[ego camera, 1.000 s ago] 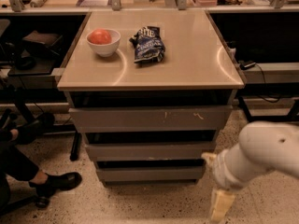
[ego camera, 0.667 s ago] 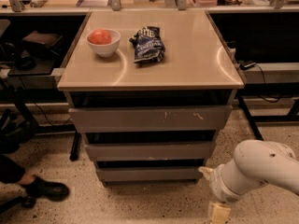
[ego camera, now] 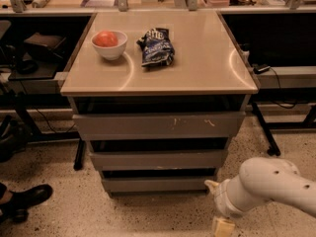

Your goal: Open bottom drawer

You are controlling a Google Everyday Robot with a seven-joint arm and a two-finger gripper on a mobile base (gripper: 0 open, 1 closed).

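The bottom drawer (ego camera: pixel 158 184) is the narrowest, lowest grey front of the cabinet, and it sits closed under the mid-width front (ego camera: pixel 158 160) and the wide scratched top front (ego camera: pixel 158 126). My gripper (ego camera: pixel 217 205) is on a white arm low at the right. It is just off the bottom drawer's right end and near the floor. Its two pale fingers are spread apart and empty; the upper fingertip (ego camera: pixel 212 184) is beside the drawer's right corner and the lower one (ego camera: pixel 222 226) is close to the floor.
On the cabinet top (ego camera: pixel 197 68) stand a white bowl with a red fruit (ego camera: pixel 108 43) and a dark chip bag (ego camera: pixel 156 47). A person's black shoe (ego camera: pixel 27 199) is on the floor at the left. Table legs (ego camera: pixel 264 130) and cables flank the cabinet.
My gripper has dropped lower, from the middle drawer's height to the bottom drawer's right end. The person's shoe has moved left.
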